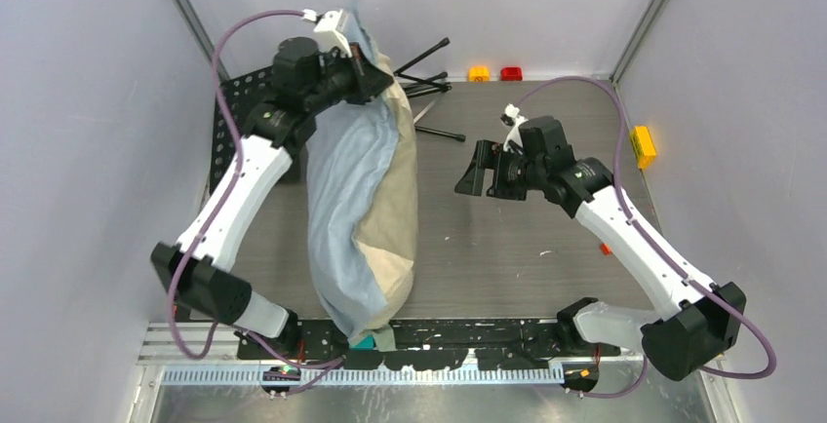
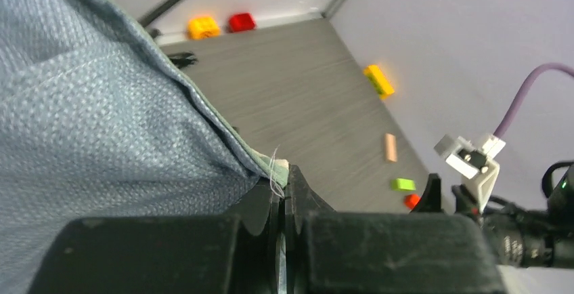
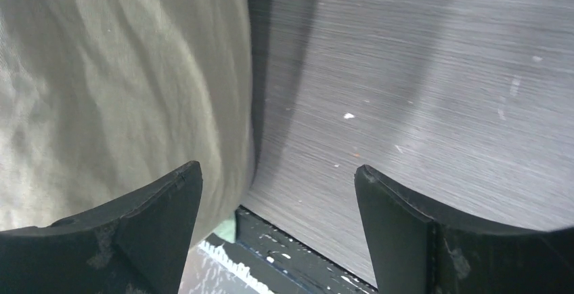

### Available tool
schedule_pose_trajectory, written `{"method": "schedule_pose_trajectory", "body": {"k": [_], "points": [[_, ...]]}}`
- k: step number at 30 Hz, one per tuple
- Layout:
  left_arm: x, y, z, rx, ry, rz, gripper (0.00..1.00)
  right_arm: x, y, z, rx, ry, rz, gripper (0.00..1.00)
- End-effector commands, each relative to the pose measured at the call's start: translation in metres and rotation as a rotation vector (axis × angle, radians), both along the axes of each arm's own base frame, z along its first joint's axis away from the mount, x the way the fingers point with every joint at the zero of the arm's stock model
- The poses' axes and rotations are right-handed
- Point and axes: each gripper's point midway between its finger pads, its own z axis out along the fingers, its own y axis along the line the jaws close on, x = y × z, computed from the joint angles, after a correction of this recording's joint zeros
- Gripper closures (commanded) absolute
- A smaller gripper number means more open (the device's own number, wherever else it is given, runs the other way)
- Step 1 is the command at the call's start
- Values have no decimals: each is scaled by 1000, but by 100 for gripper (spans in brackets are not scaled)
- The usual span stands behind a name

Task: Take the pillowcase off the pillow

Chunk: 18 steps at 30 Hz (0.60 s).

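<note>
pillowcase [image 1: 343, 184]: pale blue-grey is seen on one side, olive-tan and cream blocks on the other
bench [image 1: 507, 248]: dark grey, streaked with fine grain
arm links [image 1: 239, 189]: white, joined by black housings
cable [image 2: 521, 94]: purple

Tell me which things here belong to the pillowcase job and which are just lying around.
Job: blue-grey and tan cloth pillowcase; pillow hidden inside; left hand pinching its edge.
Lying about: black tripod; orange block; red block; yellow block.

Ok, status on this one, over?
Left gripper shut on pillowcase edge, far end. Right gripper open, empty, near its tan side. Black tripod legs lying just behind.
</note>
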Motion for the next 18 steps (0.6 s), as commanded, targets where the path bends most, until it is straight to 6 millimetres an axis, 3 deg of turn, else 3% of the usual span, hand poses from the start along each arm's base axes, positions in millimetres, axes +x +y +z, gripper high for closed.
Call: {"method": "schedule_pose_trajectory", "body": {"k": [1,4,6,8,9,11,13,14,18], "points": [[-9,-63,52,-267,-71,-257,100,15,-30,21,-51,-141,-172,13],[-26,-115,38,-257,-32,-389,100,18,-39,27,-74,-179,-212,12],[-42,-139,30,-203,-18,-460,100,20,-44,34,-82,-203,-232,12],[-63,-150,31,-159,-29,-538,98,20,-51,40,-93,-234,-262,11],[-73,-149,29,-126,-25,-572,86,23,-60,44,-113,-259,-303,11],[-88,-136,28,-60,-8,-577,38,25,-75,51,-142,-301,-376,9],[-89,-107,21,41,11,-450,5,26,-89,59,-167,-341,-432,7],[-92,-90,17,97,14,-388,1,26,-95,62,-178,-358,-453,7],[-105,-11,9,267,33,-110,0,34,-103,68,-244,-389,-455,4]]}}
